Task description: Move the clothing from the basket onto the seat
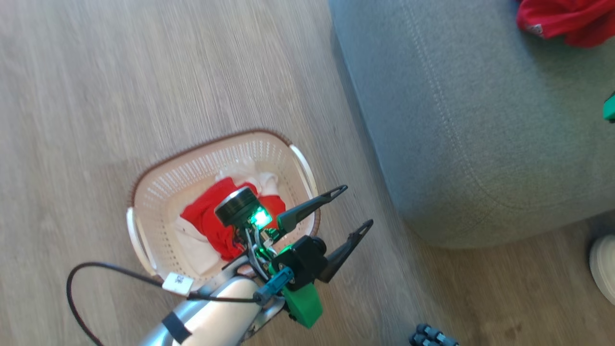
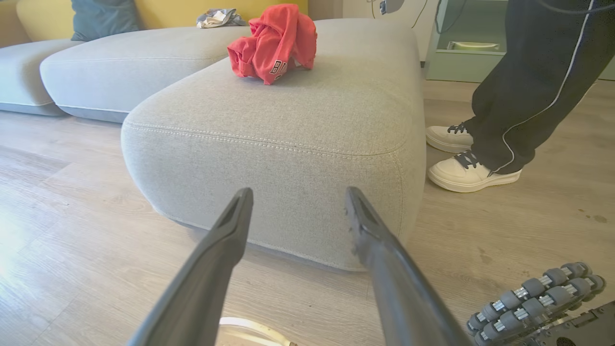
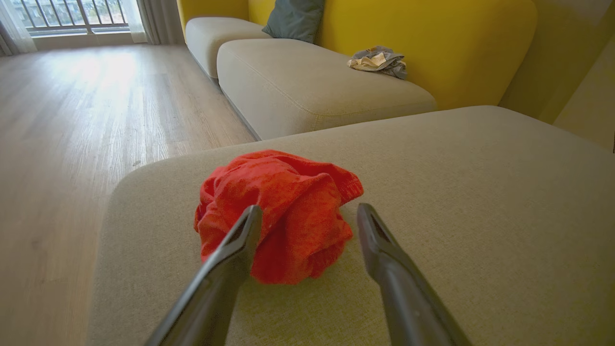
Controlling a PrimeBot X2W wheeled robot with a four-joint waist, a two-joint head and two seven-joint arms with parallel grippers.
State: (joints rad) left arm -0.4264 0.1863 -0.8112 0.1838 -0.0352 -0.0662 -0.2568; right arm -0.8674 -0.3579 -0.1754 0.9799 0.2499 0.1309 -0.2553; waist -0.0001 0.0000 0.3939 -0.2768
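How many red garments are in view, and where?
2. The plain red garment lies crumpled on the seat; the red-and-white garment is in the basket. Others may hide beneath it.

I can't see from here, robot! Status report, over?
Left gripper open by cream perforated basket; right gripper open. Plain red garment on grey fabric seat. Red-and-white garment in basket. Person's white shoes beside seat.

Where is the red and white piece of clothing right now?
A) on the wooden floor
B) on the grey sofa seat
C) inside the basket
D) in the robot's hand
C: the red and white garment lies inside the cream laundry basket, beside the grey seat; the plain red garment is the one lying on the seat.
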